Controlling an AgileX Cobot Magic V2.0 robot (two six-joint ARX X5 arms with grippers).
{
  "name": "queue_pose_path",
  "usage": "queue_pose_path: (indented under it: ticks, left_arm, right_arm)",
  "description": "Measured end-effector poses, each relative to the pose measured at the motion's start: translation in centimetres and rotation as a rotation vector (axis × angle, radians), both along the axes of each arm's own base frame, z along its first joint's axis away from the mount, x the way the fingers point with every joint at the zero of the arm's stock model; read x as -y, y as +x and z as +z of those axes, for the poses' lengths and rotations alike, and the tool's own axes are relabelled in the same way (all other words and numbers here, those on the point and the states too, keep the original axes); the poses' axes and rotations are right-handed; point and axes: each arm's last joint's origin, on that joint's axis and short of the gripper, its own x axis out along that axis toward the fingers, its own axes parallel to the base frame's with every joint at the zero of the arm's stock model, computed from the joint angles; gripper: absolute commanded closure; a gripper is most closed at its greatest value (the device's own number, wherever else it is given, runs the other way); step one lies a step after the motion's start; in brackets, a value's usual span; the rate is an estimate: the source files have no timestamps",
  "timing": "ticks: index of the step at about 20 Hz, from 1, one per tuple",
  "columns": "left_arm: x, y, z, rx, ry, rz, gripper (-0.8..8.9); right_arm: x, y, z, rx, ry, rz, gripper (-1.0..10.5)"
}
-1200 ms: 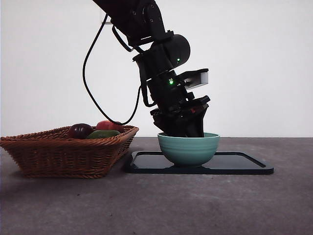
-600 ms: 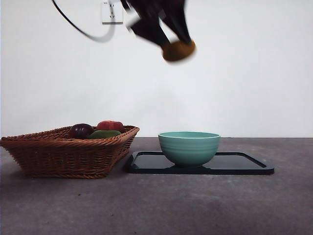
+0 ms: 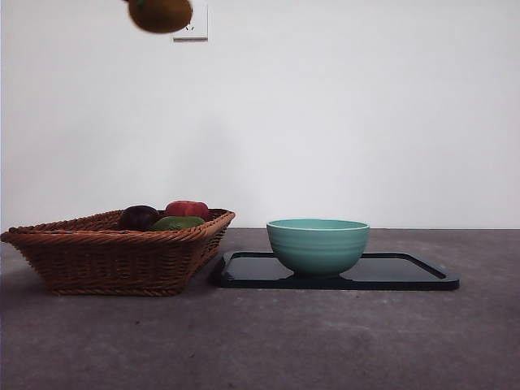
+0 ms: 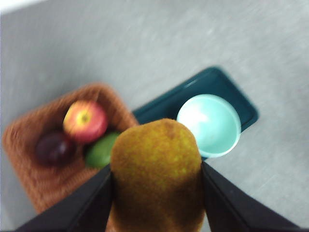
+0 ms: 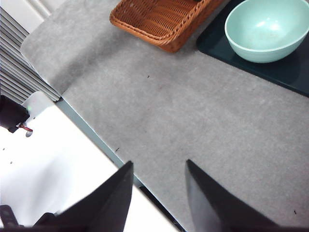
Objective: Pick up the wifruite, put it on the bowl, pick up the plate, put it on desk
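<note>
The golden-brown wifruite (image 4: 157,174) sits between the jaws of my left gripper (image 4: 155,168), which is shut on it high above the basket and bowl. In the front view only the wifruite (image 3: 160,15) shows, at the top edge left of centre. The teal bowl (image 3: 318,244) (image 4: 209,124) (image 5: 267,29) stands empty on the dark plate (image 3: 406,272) (image 4: 159,108) (image 5: 285,72), which lies flat on the grey desk (image 3: 260,341). My right gripper (image 5: 159,163) is open and holds nothing, above the desk near its edge.
A brown wicker basket (image 3: 114,252) (image 5: 161,19) stands left of the plate, almost touching it. In it lie a red apple (image 4: 85,121), a dark purple fruit (image 4: 54,148) and a green fruit (image 4: 99,151). The desk's edge (image 5: 91,135) runs below my right gripper.
The left gripper rose out of the bowl with the wifruite still in it and swung up and left, leaving the front view apart from the fruit. The bowl stays empty.
</note>
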Motion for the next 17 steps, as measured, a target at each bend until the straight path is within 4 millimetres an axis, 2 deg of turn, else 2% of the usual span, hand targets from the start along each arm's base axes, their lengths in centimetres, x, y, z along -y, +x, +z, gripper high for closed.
queue_pose_path:
  ticks: [5,11,17]
  left_arm:
    - [-0.5,0.2,-4.0,-0.087,-0.002,0.056,6.29]
    - [-0.9,0.1,-12.2,-0.181,0.077,0.225,6.17]
    - [-0.7,0.4,-18.0,-0.143,0.063,0.342,6.19]
  right_arm:
    - [0.0,0.0,0.0,0.001,-0.001,0.001,7.8]
    - [0.0,0.0,0.0,0.001,-0.001,0.001,7.8]
    - [0.0,0.0,0.0,0.001,-0.001,0.001,7.8]
